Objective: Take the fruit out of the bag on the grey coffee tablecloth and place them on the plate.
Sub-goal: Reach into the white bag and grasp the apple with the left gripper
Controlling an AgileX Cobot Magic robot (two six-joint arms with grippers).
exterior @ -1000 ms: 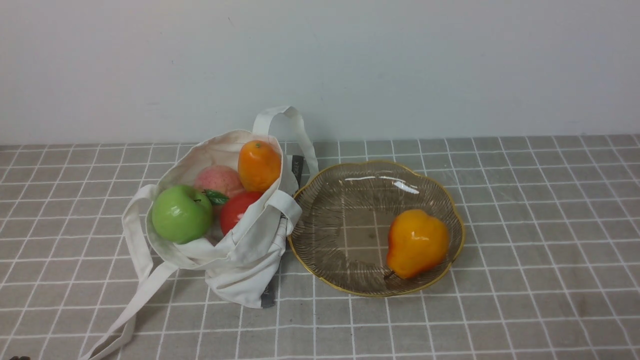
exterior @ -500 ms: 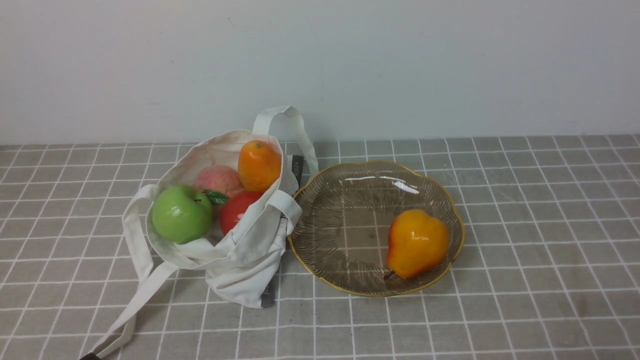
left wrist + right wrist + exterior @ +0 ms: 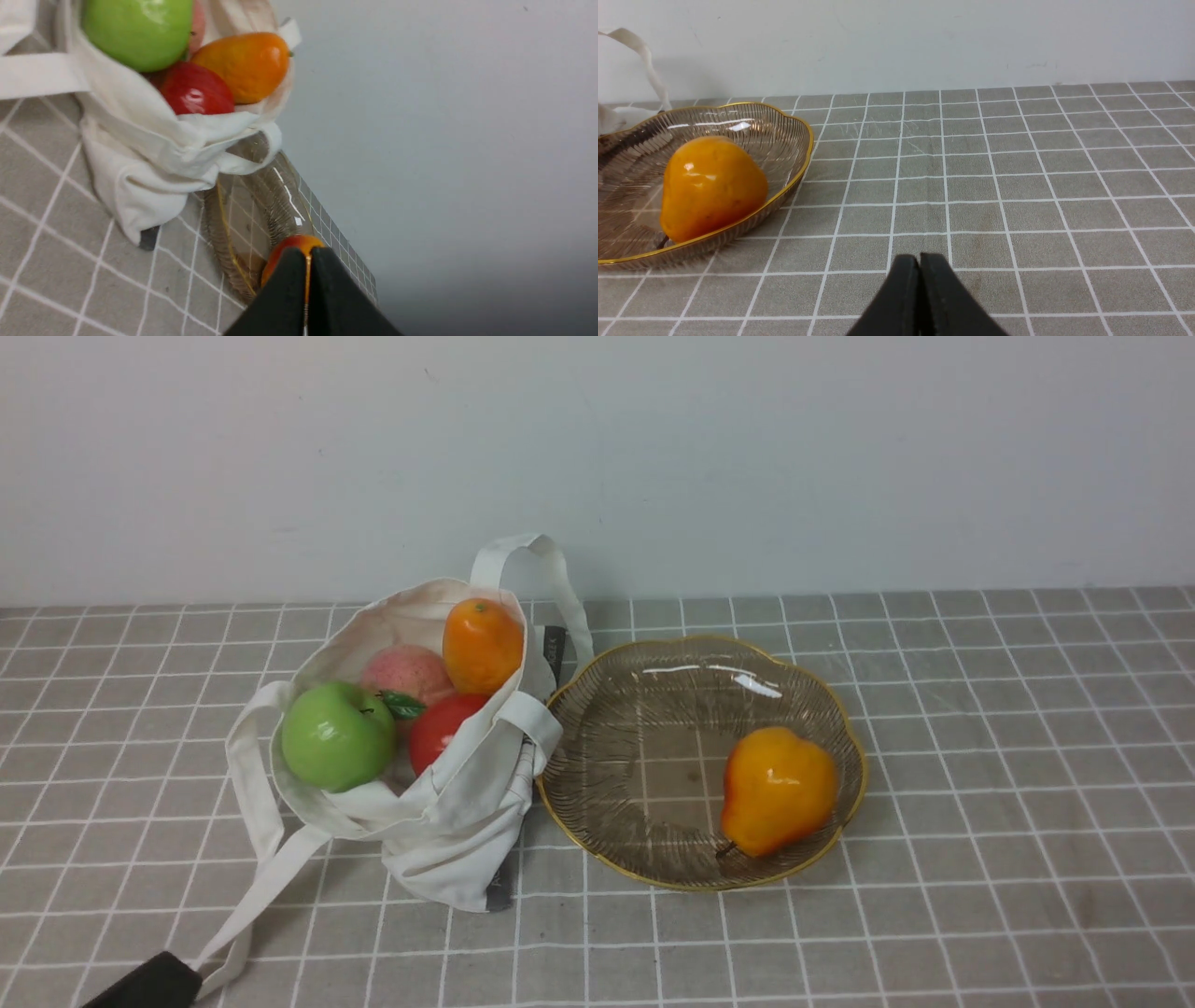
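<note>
The off-white bag [image 3: 448, 821] lies on the grey tablecloth [image 3: 980, 756], mouth up. It holds a green apple [image 3: 338, 735], a pink peach [image 3: 408, 672], an orange mandarin [image 3: 483, 644] and a red fruit [image 3: 441, 728]. The glass plate [image 3: 653, 709] stands right of the bag and holds an orange-yellow pear [image 3: 777, 791]. My left gripper [image 3: 149, 985] is shut and empty at the front left, by the bag's strap end; in the left wrist view [image 3: 308, 254] its fingers are together. My right gripper [image 3: 919, 259] is shut and empty over bare cloth right of the plate [image 3: 784, 140].
A pale wall [image 3: 747, 457] rises behind the cloth's far edge. The bag's long strap [image 3: 261, 896] trails toward the front left. The other strap [image 3: 551, 569] loops up behind the bag.
My left gripper has come into the front view at the bottom left, moving forward toward the bag's strap. The bag, the fruits and the plate have not moved.
</note>
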